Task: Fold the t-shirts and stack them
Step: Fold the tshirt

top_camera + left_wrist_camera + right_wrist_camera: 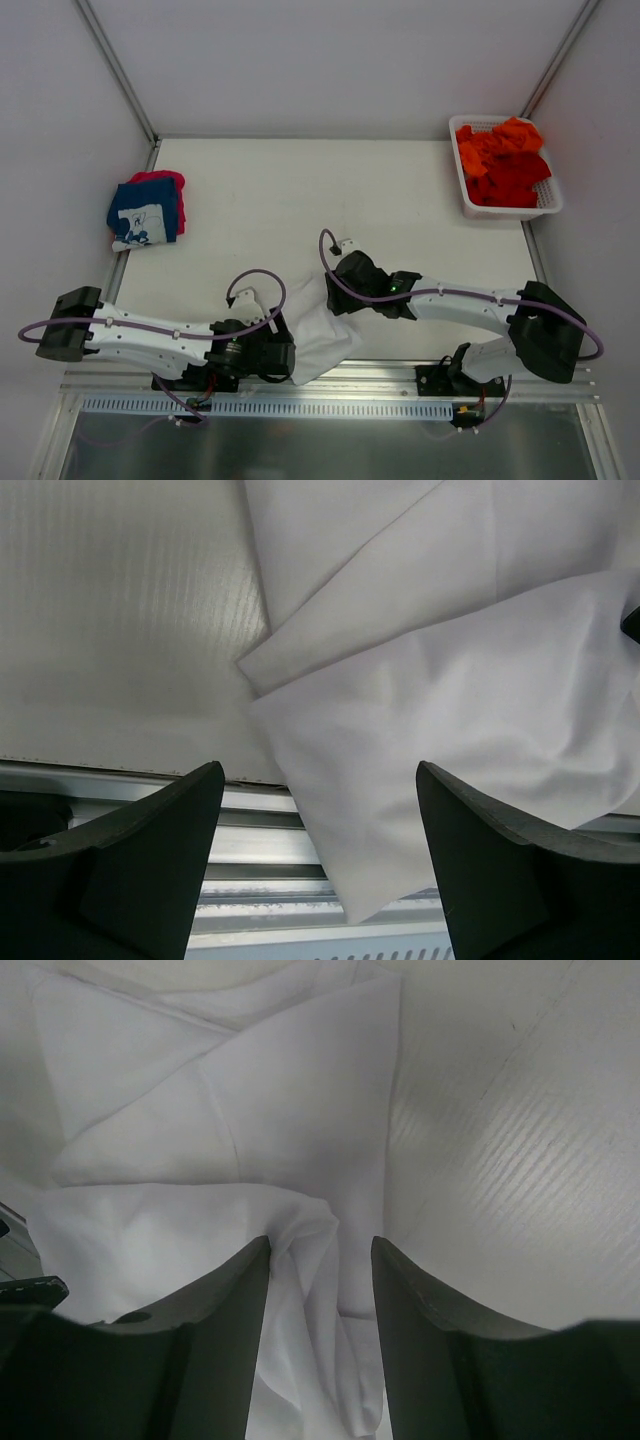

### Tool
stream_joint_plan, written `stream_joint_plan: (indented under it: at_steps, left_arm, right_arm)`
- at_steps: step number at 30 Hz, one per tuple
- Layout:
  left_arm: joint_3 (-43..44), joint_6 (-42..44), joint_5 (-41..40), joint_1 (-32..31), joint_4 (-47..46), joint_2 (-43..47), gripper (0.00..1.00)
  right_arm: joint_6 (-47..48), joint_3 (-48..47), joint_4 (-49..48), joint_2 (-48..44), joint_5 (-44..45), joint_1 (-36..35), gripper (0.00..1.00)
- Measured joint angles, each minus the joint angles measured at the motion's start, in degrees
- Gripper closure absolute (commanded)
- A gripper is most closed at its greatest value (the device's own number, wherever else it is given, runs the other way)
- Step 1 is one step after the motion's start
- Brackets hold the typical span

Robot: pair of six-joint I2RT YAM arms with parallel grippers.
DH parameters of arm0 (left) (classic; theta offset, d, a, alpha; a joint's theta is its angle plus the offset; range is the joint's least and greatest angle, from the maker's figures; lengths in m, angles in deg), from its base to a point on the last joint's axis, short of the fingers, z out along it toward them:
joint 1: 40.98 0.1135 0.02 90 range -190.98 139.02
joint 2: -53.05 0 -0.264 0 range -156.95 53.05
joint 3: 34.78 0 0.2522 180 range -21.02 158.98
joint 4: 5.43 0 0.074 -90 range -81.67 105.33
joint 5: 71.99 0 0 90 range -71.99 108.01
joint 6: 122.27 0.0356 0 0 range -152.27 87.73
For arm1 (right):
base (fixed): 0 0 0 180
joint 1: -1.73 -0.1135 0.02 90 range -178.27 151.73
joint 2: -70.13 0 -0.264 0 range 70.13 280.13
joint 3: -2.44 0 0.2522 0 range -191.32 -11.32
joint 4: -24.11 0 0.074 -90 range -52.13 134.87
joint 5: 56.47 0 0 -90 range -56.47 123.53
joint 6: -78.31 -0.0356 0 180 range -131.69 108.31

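Since the right wrist covered its far part from above, the white t-shirt (325, 340) showed only as a crumpled patch at the near edge of the table (300, 190), between the arms; one corner overhung onto the metal rail (400, 380); left gripper (318, 770) stood wide over that corner, clear of the cloth; right gripper (320, 1242) stood narrow about a raised ridge of the shirt, true pinch not determinable; far left, a folded navy tee (145, 212) hid most of a pink-red tee (172, 182); far right, orange and red tees (505, 160) lay tangled in a white lattice basket (505, 211), number unclear; matte white tabletop; plain white walls (330, 60).
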Motion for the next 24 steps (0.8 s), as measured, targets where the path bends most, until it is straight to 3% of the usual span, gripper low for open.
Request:
stream_joint_plan:
  at_steps: [15,18,19,21,24]
  left_arm:
    - [-4.0,-0.1,0.2,0.0,-6.6,-0.5,0.35]
    - [-5.6,-0.3,0.2,0.0,-7.8,0.2,0.43]
    - [-6.0,-0.4,0.2,0.0,-8.2,0.5,0.51]
    - [-6.5,-0.7,0.2,0.0,-8.7,0.9,0.58]
    - [-6.8,-0.9,0.2,0.0,-9.2,1.0,0.61]
  right_arm:
    - [-0.7,0.1,-1.5,1.0,-1.7,-0.7,0.59]
    - [-0.7,0.1,-1.5,1.0,-1.7,-0.7,0.66]
    - [-0.8,0.1,-1.5,1.0,-1.7,-0.7,0.69]
    - [-0.8,0.1,-1.5,1.0,-1.9,-0.7,0.69]
    - [-0.9,0.1,-1.5,1.0,-2.1,-0.8,0.69]
